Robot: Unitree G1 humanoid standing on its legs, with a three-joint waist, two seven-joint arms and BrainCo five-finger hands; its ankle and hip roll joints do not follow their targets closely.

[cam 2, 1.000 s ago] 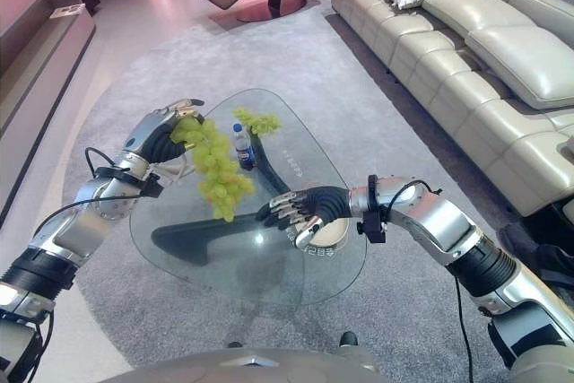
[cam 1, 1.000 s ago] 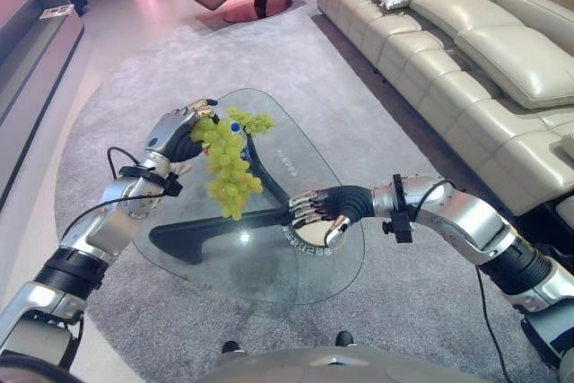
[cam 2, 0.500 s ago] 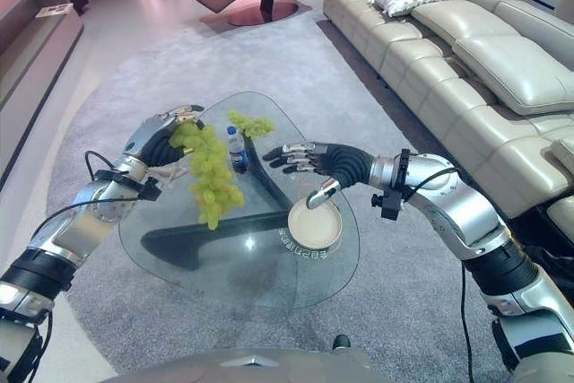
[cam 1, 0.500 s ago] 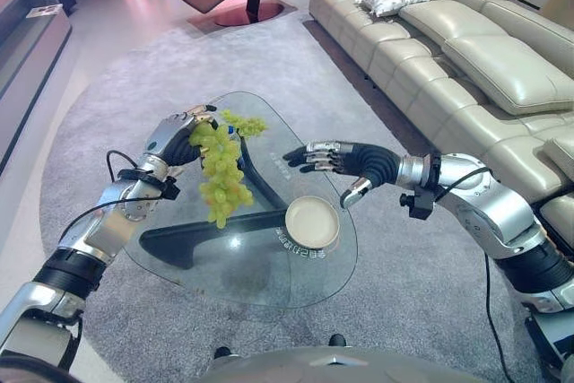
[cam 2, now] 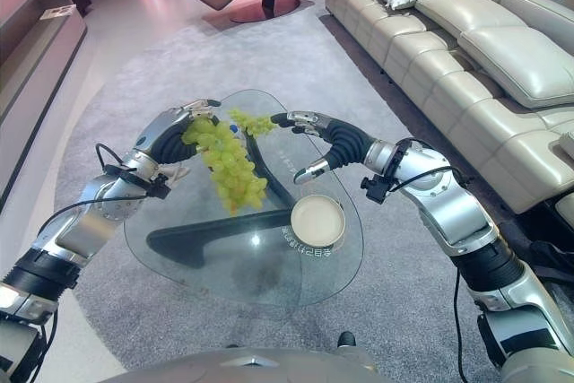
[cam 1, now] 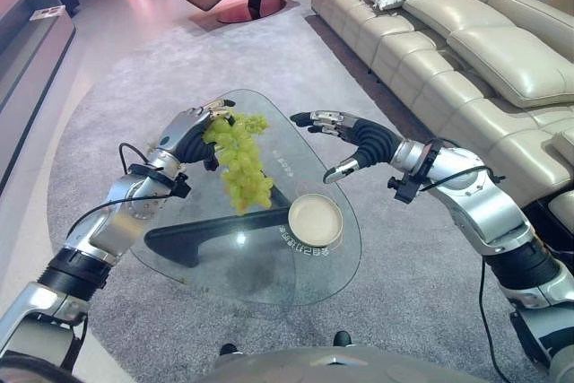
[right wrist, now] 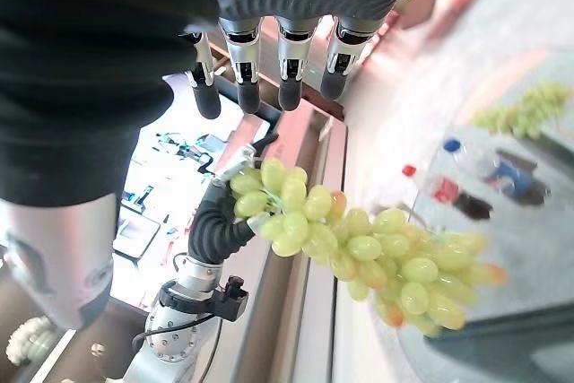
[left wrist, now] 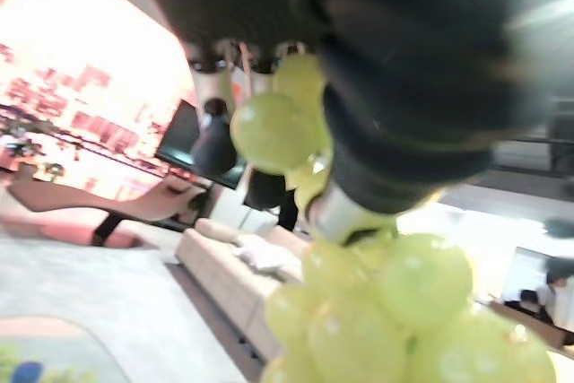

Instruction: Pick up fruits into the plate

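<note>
From my left eye, my left hand is curled tight round the top of a long bunch of green grapes. The bunch hangs down in the air over the far left part of the clear glass table. I hold it by the top so the grapes can dangle and not get squashed. The round cream plate sits empty near the right edge of the table, so I think the grapes must go across and down into it. A small second bunch of green grapes lies at the far edge.

From my right eye, my right hand is up over the far right part of the table, fingers straight and spread, holding nothing. It is off the plate, which leaves the plate free for the grapes.

My left wrist camera is very close: my fingers are wrapped round fat green grapes.

My right wrist camera looks across at the hanging bunch. Two small plastic bottles stand on the glass past it.
</note>
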